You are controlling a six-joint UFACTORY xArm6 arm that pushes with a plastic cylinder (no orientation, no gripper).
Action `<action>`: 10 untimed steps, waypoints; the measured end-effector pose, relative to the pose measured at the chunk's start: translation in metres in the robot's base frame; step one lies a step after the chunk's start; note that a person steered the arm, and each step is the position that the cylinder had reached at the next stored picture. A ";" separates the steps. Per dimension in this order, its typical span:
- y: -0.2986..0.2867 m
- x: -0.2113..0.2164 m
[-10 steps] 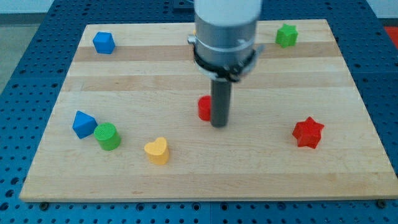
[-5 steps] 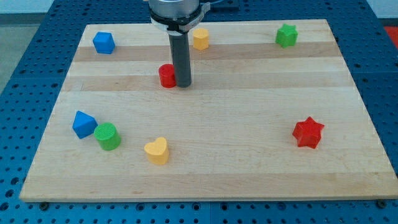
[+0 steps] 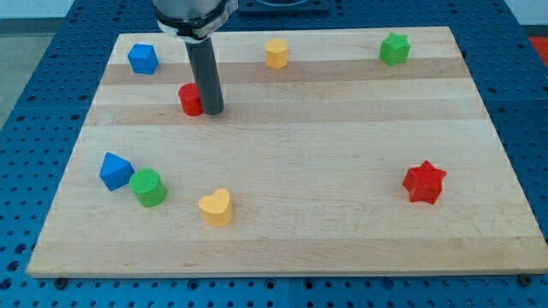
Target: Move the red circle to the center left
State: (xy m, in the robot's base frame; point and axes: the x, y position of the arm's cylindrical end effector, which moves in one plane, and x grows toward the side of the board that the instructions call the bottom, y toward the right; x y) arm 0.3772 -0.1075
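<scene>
The red circle (image 3: 189, 99) lies on the wooden board (image 3: 282, 214) in the upper left part of the view. My tip (image 3: 211, 111) touches the red circle's right side, with the dark rod rising to the view's top. The rod covers the circle's right edge.
A blue block (image 3: 143, 59) sits at the top left. A yellow hexagon (image 3: 276, 52) and a green star (image 3: 395, 48) sit along the top. A blue block (image 3: 115, 170), a green circle (image 3: 148, 186) and a yellow heart (image 3: 216, 206) lie lower left. A red star (image 3: 425, 182) lies right.
My tip has slid from the board's middle up and to the left, and the red circle has moved the same way ahead of it. The yellow hexagon came into sight.
</scene>
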 end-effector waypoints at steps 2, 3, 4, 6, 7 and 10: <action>-0.013 -0.017; -0.026 -0.018; -0.046 -0.018; -0.061 -0.023; -0.060 -0.051; -0.088 -0.015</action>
